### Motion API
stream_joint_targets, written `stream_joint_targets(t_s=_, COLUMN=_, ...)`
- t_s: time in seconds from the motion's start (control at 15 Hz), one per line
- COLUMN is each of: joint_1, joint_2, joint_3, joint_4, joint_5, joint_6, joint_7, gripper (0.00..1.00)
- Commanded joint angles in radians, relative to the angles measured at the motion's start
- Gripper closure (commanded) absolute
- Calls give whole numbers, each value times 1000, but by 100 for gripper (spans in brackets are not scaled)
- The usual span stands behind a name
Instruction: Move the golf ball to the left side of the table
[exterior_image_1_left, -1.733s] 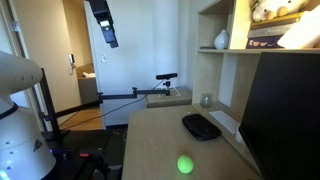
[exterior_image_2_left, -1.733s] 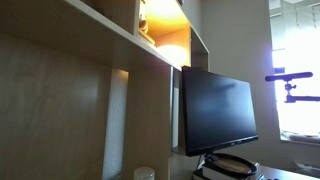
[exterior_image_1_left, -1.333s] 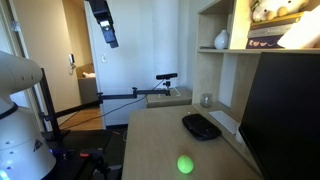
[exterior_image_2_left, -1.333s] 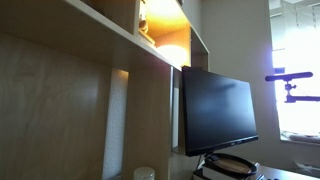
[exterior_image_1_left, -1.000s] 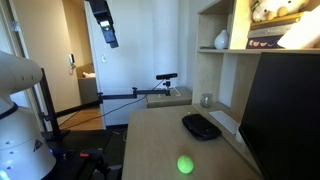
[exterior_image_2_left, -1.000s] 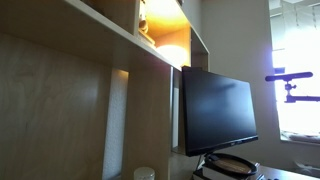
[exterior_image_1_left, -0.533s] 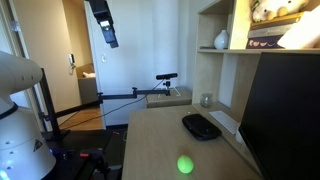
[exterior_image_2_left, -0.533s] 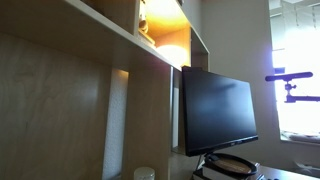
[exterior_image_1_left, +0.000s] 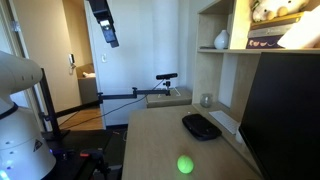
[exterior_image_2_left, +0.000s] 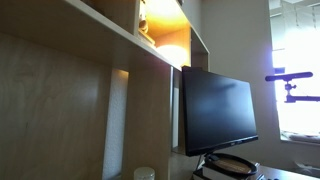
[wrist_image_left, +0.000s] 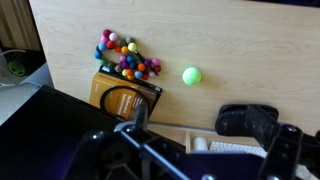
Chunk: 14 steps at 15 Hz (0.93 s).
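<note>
The golf ball (exterior_image_1_left: 185, 164), small and fluorescent green, lies on the light wood table (exterior_image_1_left: 155, 135) near its middle. In the wrist view the golf ball (wrist_image_left: 191, 75) sits alone on the table (wrist_image_left: 250, 45), to the right of a pile of coloured balls. My gripper (exterior_image_1_left: 108, 35) hangs high above the scene, far from the ball. In the wrist view its fingers (wrist_image_left: 212, 140) stand wide apart and hold nothing.
A flat black oval object (exterior_image_1_left: 201, 126) lies below and to the right of the ball in the wrist view (wrist_image_left: 245, 120). A pile of small coloured balls (wrist_image_left: 125, 58) and an orange-and-black box (wrist_image_left: 125, 98) are on the table. A dark monitor (exterior_image_1_left: 285, 110) (exterior_image_2_left: 215, 110), a white keyboard (wrist_image_left: 230, 148) and shelving (exterior_image_1_left: 235, 45) border it.
</note>
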Motion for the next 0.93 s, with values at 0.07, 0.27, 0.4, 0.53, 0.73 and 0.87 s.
stream_joint_targets(t_s=0.07, joint_1=2, joint_2=47, joint_3=-17, joint_4=43, joint_5=15, joint_6=19, joint_7=34, gripper=0)
stream_joint_targets(t_s=0.27, joint_1=-13, joint_2=96, joint_3=-16, joint_4=73, joint_5=4, joint_6=42, joint_7=71, gripper=0)
stream_joint_targets(t_s=0.4, joint_1=-27, joint_2=139, joint_3=-14, joint_4=97, joint_5=-9, joint_6=70, joint_7=95, gripper=0)
stream_joint_targets(t_s=0.53, joint_1=-43, joint_2=196, joint_3=-17, joint_4=129, joint_5=-15, joint_6=89, joint_7=117, gripper=0)
stream_joint_targets(t_s=0.73, joint_1=-71, joint_2=290, joint_3=-20, joint_4=181, joint_5=-25, joint_6=88, joint_7=139, gripper=0)
stream_joint_targets(t_s=0.87, joint_1=-87, joint_2=355, joint_3=-25, joint_4=216, joint_5=-30, joint_6=73, joint_7=148, gripper=0)
